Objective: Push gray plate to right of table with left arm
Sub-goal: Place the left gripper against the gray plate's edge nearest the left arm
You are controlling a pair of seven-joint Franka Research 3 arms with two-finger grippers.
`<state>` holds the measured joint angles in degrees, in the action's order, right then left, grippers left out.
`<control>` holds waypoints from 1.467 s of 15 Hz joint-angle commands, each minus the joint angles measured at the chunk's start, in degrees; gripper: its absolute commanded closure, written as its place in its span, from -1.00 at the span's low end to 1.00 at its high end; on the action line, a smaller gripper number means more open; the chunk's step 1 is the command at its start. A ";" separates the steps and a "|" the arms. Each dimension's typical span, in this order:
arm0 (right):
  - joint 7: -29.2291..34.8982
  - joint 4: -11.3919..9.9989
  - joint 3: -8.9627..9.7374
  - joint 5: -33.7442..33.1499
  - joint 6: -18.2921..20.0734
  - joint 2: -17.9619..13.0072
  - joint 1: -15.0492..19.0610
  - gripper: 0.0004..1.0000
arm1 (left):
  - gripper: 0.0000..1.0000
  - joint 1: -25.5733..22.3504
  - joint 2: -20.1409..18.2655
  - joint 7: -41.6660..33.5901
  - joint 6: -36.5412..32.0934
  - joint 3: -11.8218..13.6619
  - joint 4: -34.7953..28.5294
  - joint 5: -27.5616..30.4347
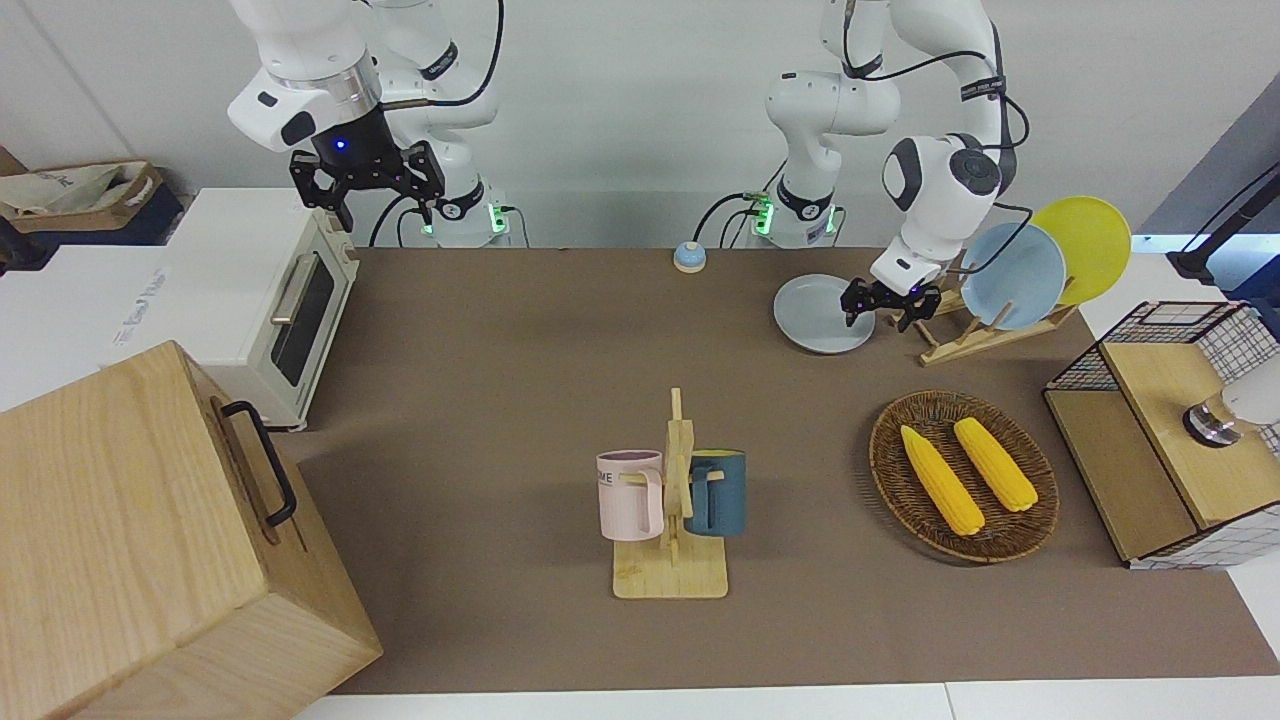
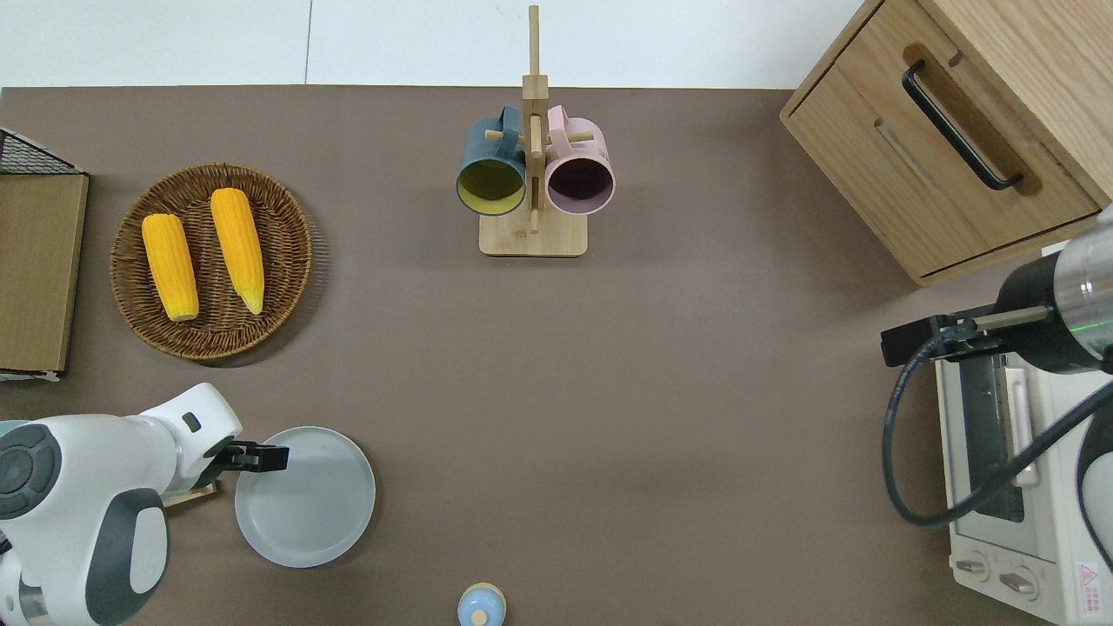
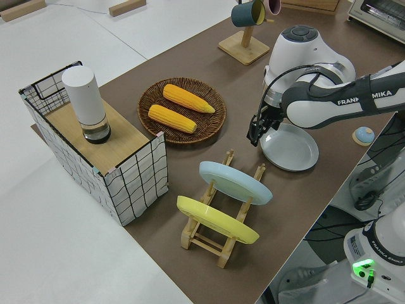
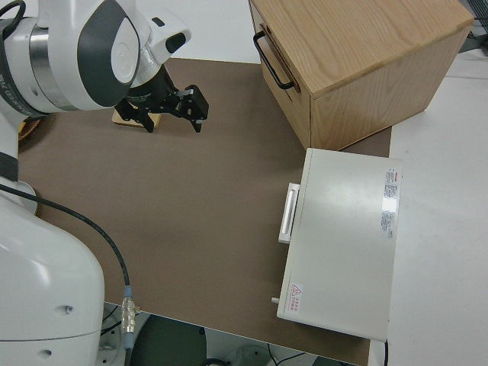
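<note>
The gray plate (image 1: 822, 318) (image 2: 306, 500) (image 3: 291, 149) lies flat on the brown table (image 1: 500, 400), near the robots' edge toward the left arm's end. My left gripper (image 1: 888, 312) (image 2: 252, 456) (image 3: 256, 134) hangs low and open at the plate's rim on the side toward the left arm's end. One finger (image 1: 853, 310) is over the plate's edge and the other is just outside it, with nothing held. The right arm is parked, its gripper (image 1: 368, 190) (image 4: 171, 114) open.
Beside the gray plate stands a wooden rack (image 1: 975, 335) with a light-blue plate (image 1: 1012, 275) and a yellow plate (image 1: 1085, 245). Also on the table: a wicker basket (image 1: 890, 470) of corn, a mug stand (image 1: 672, 570), a small bell (image 1: 689, 257), a toaster oven (image 1: 265, 300) and a wooden cabinet (image 1: 130, 540).
</note>
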<state>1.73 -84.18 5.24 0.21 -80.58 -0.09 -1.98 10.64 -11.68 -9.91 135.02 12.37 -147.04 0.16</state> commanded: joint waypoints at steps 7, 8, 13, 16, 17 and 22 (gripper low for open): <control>-0.15 0.07 0.30 0.58 0.69 -0.35 0.67 -0.97 | -1.00 2.19 0.08 1.12 7.01 1.26 -4.21 -2.53; -0.15 0.07 0.30 0.58 0.69 -0.35 0.67 -0.97 | -0.99 2.19 0.25 1.12 7.45 1.26 -4.39 -2.53; -0.06 -0.02 0.30 0.49 0.69 -0.35 0.67 -0.97 | -0.93 2.10 0.78 1.12 7.89 1.34 -4.48 -2.62; -0.15 0.07 0.30 0.58 0.69 -0.35 0.67 -0.97 | -0.81 2.19 1.57 1.12 8.86 1.34 -4.48 -2.62; -0.15 -0.02 0.30 0.58 0.69 -0.35 0.67 -0.97 | -0.79 2.19 1.83 1.12 9.21 1.34 -4.57 -2.62; -0.06 0.07 0.30 0.58 0.60 -0.35 0.67 -0.97 | 0.05 2.19 2.36 1.12 9.74 1.34 -4.57 -2.62</control>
<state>1.73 -84.18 5.24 0.21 -80.58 -0.09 -1.98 11.64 -9.08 -9.90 142.98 12.59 -150.56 -1.08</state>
